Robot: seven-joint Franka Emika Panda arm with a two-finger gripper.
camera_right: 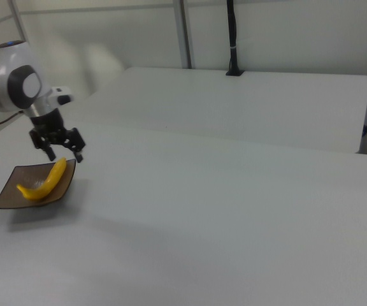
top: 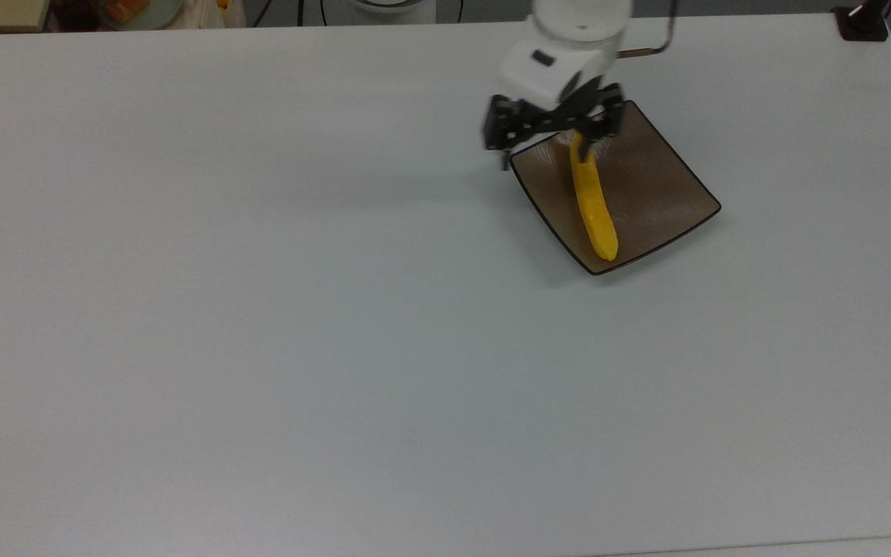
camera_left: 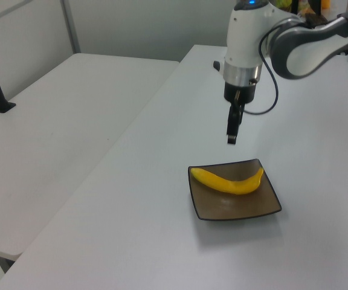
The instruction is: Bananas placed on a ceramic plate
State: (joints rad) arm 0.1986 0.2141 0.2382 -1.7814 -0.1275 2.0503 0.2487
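Spread wide, pincer point(top: 547, 147) hangs empty above the ceramic plate point(top: 662, 186), where the banana point(top: 594, 205) lies.

A lab-like test room is being shown: bare white tables point(top: 260, 309), plain grey walls point(camera_right: 285, 38), and a cabled robot arm point(camera_left: 295, 42) being mounted at a tabletop.

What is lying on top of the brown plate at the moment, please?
One yellow banana lies diagonally across the plate, free of the open gripper above. The plate surface beneath the banana is bare.
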